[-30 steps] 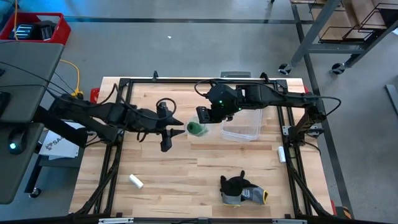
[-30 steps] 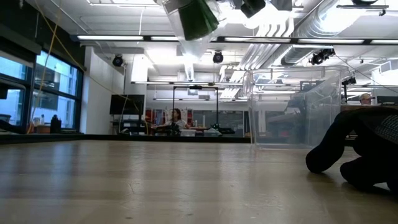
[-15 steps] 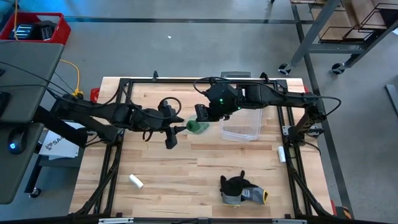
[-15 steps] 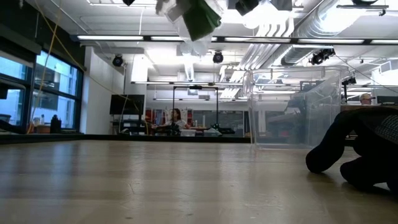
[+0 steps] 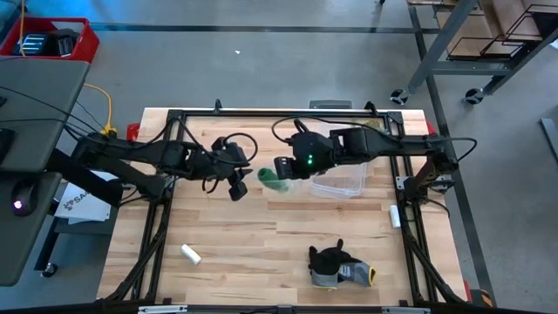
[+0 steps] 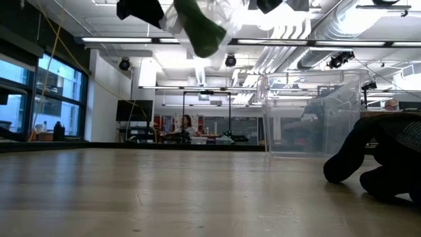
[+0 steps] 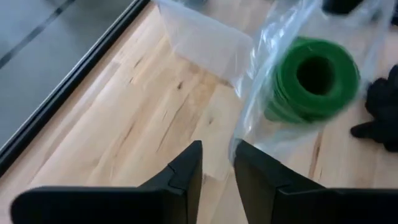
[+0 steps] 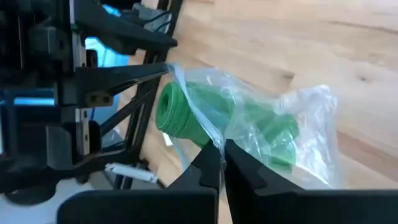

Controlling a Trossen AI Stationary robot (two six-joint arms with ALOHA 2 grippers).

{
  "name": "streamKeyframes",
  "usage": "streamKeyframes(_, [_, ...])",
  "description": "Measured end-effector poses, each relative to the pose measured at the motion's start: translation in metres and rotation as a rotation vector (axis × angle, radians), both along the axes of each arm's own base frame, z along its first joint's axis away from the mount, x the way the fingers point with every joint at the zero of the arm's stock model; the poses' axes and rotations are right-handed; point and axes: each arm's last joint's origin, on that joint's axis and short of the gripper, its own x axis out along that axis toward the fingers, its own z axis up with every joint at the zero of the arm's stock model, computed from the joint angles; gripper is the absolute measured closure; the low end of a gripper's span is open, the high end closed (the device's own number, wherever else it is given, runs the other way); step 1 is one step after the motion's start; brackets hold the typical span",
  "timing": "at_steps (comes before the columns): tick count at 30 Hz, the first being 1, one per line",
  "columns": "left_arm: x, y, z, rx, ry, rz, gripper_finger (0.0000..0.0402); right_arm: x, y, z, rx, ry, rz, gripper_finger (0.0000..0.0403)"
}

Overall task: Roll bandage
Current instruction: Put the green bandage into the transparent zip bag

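The bandage (image 5: 272, 180) is a bright green roll inside a clear plastic bag (image 8: 298, 124), hanging in the air above the table's middle. My right gripper (image 8: 219, 163) is shut on the bag from the right. My left gripper (image 7: 216, 155) stands just left of the bag, its fingers a narrow gap apart, with the bag's lower edge (image 7: 234, 142) at its fingertips. In the low view the roll (image 6: 199, 26) shows high up, with the left gripper (image 6: 139, 8) beside it. My right gripper pinches a fold of the clear plastic (image 8: 214, 142) between its two fingers, beside the roll's open end. The fingers slant down. The bag with the roll hangs clear of the table. My left gripper has the bag's edge at its fingertips; whether it touches the bag I cannot tell.
A clear plastic box (image 5: 338, 179) stands right of the bag. A dark grey glove (image 5: 336, 266) lies near the front edge. One small white cylinder (image 5: 190, 254) lies at the front left, another (image 5: 394, 215) at the right edge. Bare wood (image 5: 261, 227) lies below the bag.
My left gripper has moved down and toward the table's far side, up to the bag, and has tipped further down; it now shows in the low view. My right gripper has carried the bag a little toward the left, and the roll has tilted.
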Motion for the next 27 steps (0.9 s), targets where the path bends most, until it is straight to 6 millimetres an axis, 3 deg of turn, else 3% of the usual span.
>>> streamKeyframes(7, [-0.004,-0.003,-0.006,-0.110,0.069,-0.076,0.0349,-0.005,0.004,-0.003,-0.040,0.053,-0.058,0.0403])
streamKeyframes(19, [-0.008,-0.007,-0.002,-0.162,0.070,-0.162,0.0368,0.004,0.004,0.007,-0.065,-0.088,0.017,0.0392])
streamKeyframes(27, [-0.051,-0.019,0.032,-0.028,-0.064,-0.358,0.0331,0.005,-0.004,0.008,-0.045,-0.096,0.009,0.0372])
